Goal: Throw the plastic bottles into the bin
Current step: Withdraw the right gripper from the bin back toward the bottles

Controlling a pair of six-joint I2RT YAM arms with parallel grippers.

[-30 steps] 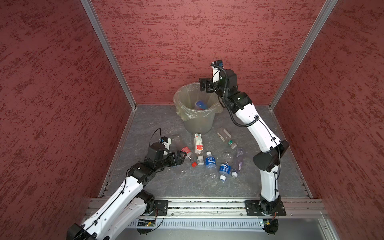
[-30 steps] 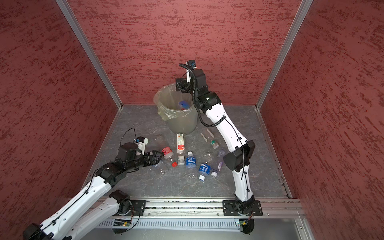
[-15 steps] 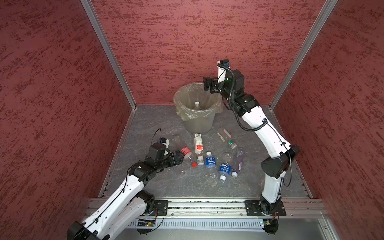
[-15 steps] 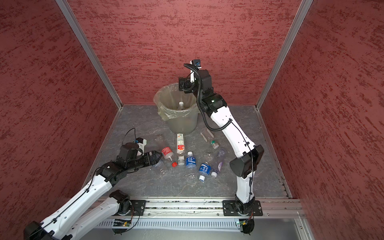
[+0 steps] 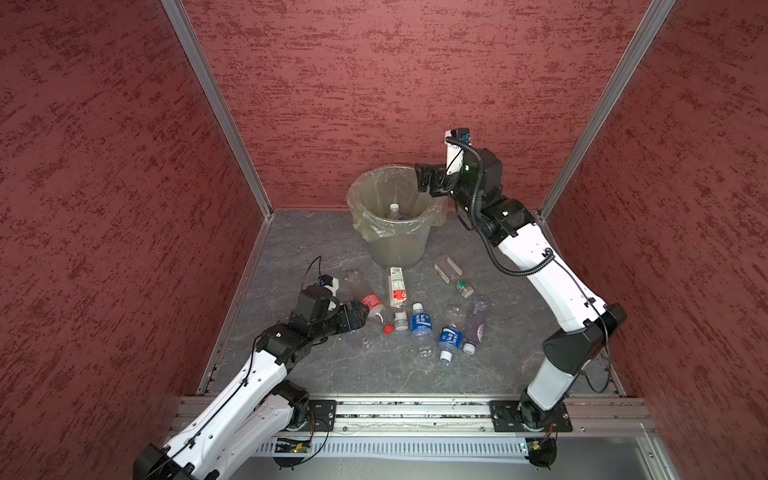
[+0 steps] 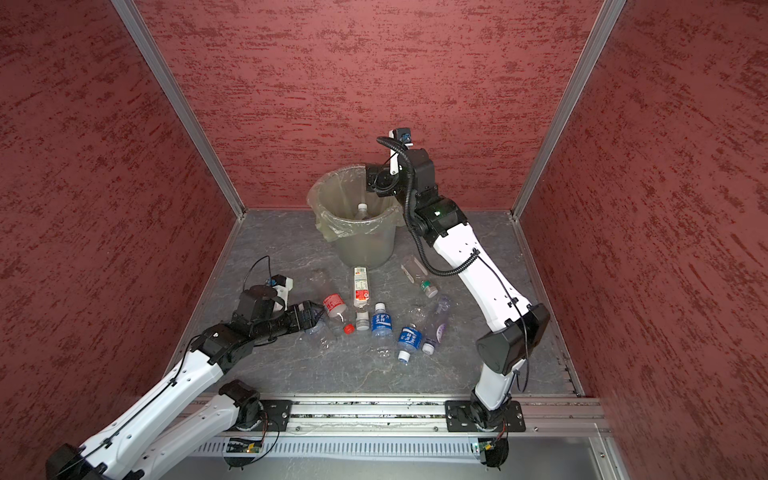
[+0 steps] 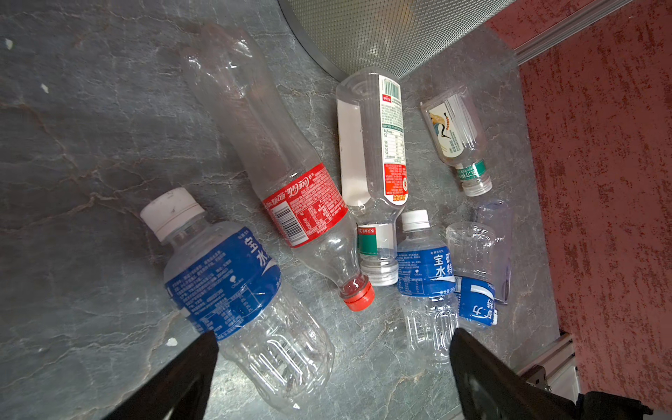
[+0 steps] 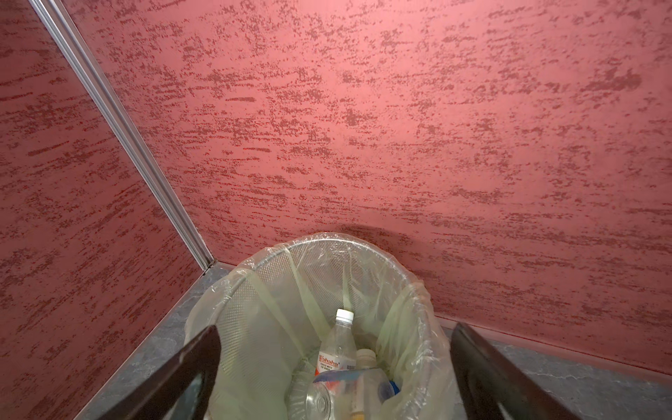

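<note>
**A:** How far along is the job?

**B:** Partway, I'd judge. On the left, the left gripper (image 5: 362, 313) hangs low, jaws spread wide with nothing between them, just beside a blue-labelled bottle (image 7: 225, 276) lying on the worktop (image 5: 374, 374).

**A:** And what is left?

**B:** About seven plastic bottles (image 5: 420, 322) lie clustered in front of the bin (image 5: 397, 245), a red-labelled bottle (image 5: 371, 302) among them. At least three sit inside the bin. At the right, the right gripper (image 5: 423, 179) is spread and empty above its rim.

- Seven plastic bottles (image 7: 305, 203) lay on the bench (image 7: 91, 127); three wore blue labels.
- One bin (image 8: 254, 312) stood there, with at least three more visible inside.
</note>
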